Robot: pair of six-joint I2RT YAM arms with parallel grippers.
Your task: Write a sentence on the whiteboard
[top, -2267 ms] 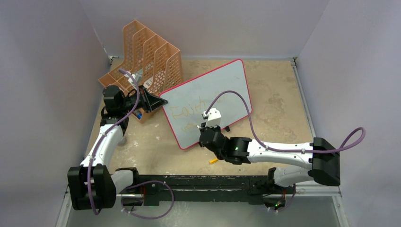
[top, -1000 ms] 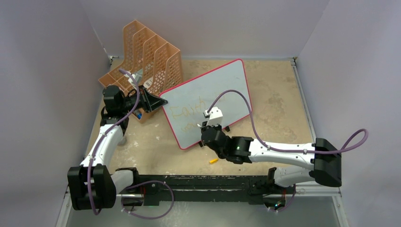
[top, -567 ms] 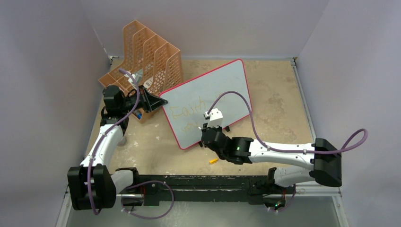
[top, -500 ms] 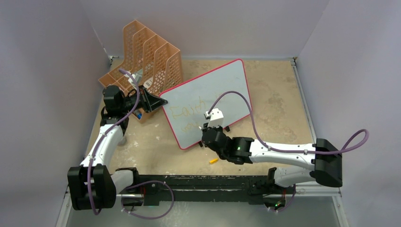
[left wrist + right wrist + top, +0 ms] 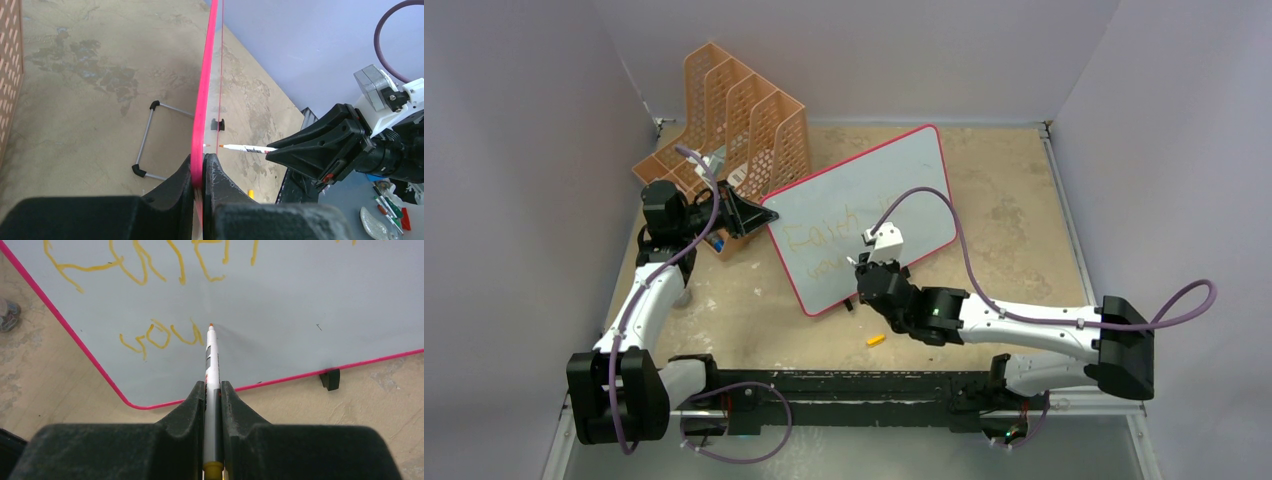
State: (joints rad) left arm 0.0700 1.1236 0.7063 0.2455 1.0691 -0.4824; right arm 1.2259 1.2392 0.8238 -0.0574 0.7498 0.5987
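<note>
At nine o'clock, the left tool [image 5: 200, 162] is pinching the pink frame of the whiteboard [image 5: 894, 180], which is standing tilted on the desk [image 5: 1004, 210]. The sentence [image 5: 821, 237] is reading "Faith" above "you". At four o'clock, the right tool [image 5: 213, 390] is clamping a marker [image 5: 212, 352], whose tip is just off the board beside "you".

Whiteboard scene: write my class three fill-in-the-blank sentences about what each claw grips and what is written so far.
The right claw is shut on a ____ aimed at the whiteboard.
The left claw is shut on the whiteboard's ____ frame.
The lower line of the sentence so far reads ____.
Missing words: marker; pink; you.
</note>
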